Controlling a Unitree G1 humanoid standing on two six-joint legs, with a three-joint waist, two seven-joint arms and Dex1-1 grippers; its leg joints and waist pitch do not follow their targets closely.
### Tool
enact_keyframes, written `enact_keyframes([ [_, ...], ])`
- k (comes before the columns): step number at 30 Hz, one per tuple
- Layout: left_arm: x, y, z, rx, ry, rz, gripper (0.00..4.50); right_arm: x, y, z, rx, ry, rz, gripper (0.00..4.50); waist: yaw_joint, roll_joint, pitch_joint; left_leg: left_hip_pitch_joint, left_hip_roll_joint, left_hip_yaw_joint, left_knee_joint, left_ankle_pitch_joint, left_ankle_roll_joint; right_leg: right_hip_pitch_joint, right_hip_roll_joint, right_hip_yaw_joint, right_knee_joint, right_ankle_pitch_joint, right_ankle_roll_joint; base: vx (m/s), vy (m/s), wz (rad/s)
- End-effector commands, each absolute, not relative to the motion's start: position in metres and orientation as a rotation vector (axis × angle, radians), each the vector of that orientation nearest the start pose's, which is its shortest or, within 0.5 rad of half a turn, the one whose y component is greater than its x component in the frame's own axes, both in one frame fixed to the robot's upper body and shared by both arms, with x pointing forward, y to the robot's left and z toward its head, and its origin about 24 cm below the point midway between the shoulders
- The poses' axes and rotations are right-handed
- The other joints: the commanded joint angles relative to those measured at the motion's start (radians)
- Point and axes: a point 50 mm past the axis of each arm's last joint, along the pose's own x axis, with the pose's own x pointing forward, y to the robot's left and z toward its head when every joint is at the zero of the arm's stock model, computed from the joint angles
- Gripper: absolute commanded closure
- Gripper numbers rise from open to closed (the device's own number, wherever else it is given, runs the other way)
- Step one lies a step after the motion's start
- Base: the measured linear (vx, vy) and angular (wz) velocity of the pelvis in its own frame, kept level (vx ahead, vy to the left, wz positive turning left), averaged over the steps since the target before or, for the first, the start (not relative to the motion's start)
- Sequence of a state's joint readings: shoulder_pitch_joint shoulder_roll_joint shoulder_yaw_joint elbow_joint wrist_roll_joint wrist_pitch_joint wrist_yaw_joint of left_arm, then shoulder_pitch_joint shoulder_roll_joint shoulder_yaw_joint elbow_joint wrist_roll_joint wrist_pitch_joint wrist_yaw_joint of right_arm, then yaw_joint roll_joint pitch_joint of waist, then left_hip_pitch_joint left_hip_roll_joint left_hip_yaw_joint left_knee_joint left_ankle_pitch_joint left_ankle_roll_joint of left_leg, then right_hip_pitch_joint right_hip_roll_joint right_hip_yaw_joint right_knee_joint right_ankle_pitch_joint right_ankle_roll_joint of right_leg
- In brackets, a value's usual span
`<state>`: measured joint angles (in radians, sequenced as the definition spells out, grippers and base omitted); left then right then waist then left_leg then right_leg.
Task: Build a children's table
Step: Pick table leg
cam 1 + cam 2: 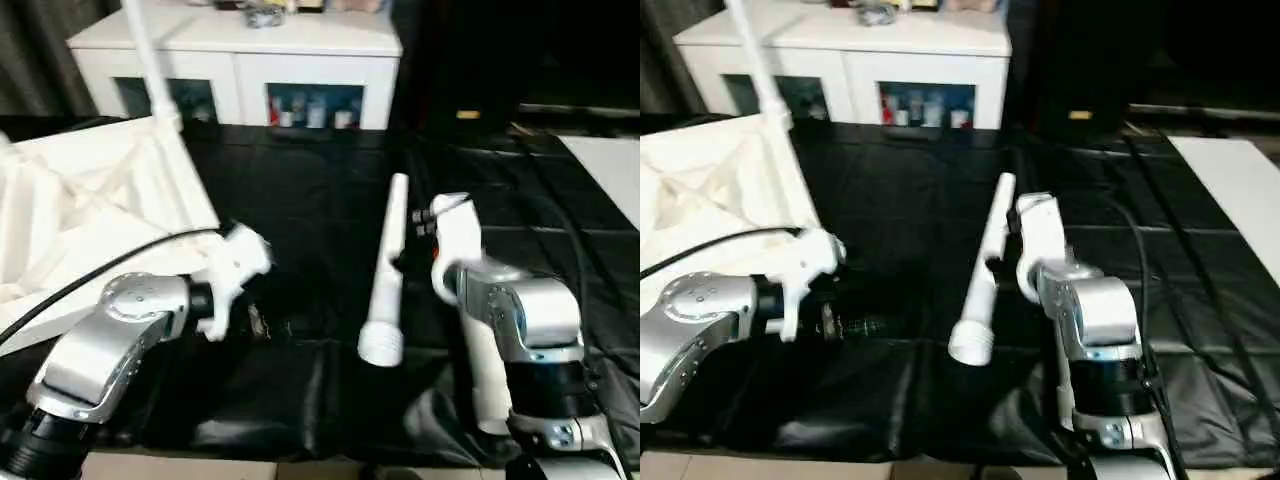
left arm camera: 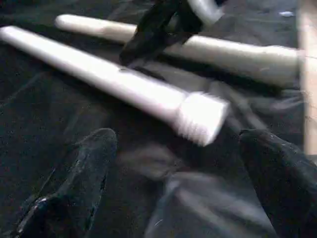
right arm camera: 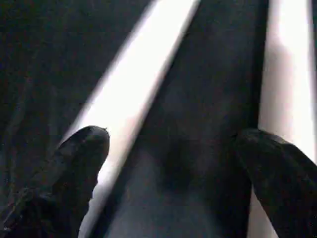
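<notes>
White children's table top (image 1: 90, 210) lies upside down at the left of the frame on the black-covered work table (image 1: 300, 200), its ribbed X-braced underside facing up. One leg (image 1: 150, 60) stands upright in its far corner socket, rising past the top edge of the frame. A loose tapered leg (image 1: 385, 270) lies on the black cover at centre, its threaded wide end toward the bottom of the frame. The left gripper (image 2: 183, 168) hovers near that threaded end, its fingers spread wide with nothing between them. The right gripper (image 3: 173, 168) sits just beside the leg, fingers also spread apart. A white cabinet (image 1: 240, 60) with glass doors stands at the upper left.
</notes>
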<state>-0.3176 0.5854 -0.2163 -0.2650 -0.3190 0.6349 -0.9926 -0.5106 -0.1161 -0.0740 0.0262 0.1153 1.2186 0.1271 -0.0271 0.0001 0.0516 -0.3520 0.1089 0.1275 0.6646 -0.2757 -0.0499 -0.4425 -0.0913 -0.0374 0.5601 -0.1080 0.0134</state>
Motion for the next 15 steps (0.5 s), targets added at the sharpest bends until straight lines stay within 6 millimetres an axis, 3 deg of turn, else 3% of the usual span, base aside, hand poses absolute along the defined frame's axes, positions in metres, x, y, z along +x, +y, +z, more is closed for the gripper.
enact_keyframes([
  [1, 0.258, 0.133, 0.124, 0.261, 0.315, -1.26, 0.03, 0.307, -0.135, 0.068, 0.15, 0.82, 0.267, 0.0, -0.008, 0.01, -0.048, -0.012, 0.066, -0.031, -0.119, -0.335, -0.013, 0.05, -0.047, 0.016, -0.071, -0.684, -0.085, 0.0, 0.0, 0.0],
  [2, 0.258, 0.133, 0.124, 0.259, 0.313, -1.259, 0.03, 0.307, -0.135, 0.068, 0.167, 0.822, 0.271, 0.0, -0.012, 0.009, -0.046, -0.014, 0.067, -0.031, -0.12, -0.35, -0.013, 0.051, -0.045, 0.01, -0.074, -0.7, -0.08, 0.0, 0.0, 0.0],
  [3, 0.259, 0.132, 0.125, 0.249, 0.308, -1.259, 0.03, 0.306, -0.133, 0.067, 0.225, 0.826, 0.284, 0.0, -0.015, 0.011, -0.046, -0.008, 0.066, -0.031, -0.114, -0.367, -0.016, 0.047, -0.049, 0.002, -0.083, -0.731, -0.07, 0.0, 0.0, 0.0],
  [6, 0.258, 0.132, 0.124, 0.257, 0.313, -1.259, 0.0, 0.305, -0.134, 0.067, 0.263, 0.832, 0.308, 0.28, -0.027, 0.015, -0.051, -0.018, 0.071, -0.038, -0.116, -0.337, -0.023, 0.06, -0.055, -0.011, -0.08, -0.693, -0.074, 0.0, 0.0, 0.0],
  [11, 0.257, 0.132, 0.124, 0.261, 0.337, -1.273, 0.0, 0.313, -0.142, 0.077, 0.245, 0.79, 0.252, 0.35, -0.026, 0.012, -0.056, -0.017, 0.078, -0.028, -0.119, -0.267, -0.037, 0.061, -0.051, -0.004, -0.059, -0.564, -0.13, 0.0, 0.0, 0.0],
  [13, 0.257, 0.132, 0.123, 0.26, 0.346, -1.269, 0.0, 0.32, -0.143, 0.085, 0.217, 0.733, 0.24, 0.35, -0.022, 0.011, -0.059, -0.018, 0.08, -0.023, -0.121, -0.223, -0.04, 0.065, -0.051, 0.001, -0.045, -0.477, -0.171, 0.0, 0.0, 0.0],
  [15, 0.258, 0.133, 0.121, 0.266, 0.354, -1.259, 0.0, 0.322, -0.141, 0.091, 0.197, 0.715, 0.244, 0.35, -0.019, 0.01, -0.058, -0.016, 0.077, -0.017, -0.118, -0.213, -0.036, 0.062, -0.047, 0.005, -0.043, -0.457, -0.185, 0.0, 0.0, 0.0],
])
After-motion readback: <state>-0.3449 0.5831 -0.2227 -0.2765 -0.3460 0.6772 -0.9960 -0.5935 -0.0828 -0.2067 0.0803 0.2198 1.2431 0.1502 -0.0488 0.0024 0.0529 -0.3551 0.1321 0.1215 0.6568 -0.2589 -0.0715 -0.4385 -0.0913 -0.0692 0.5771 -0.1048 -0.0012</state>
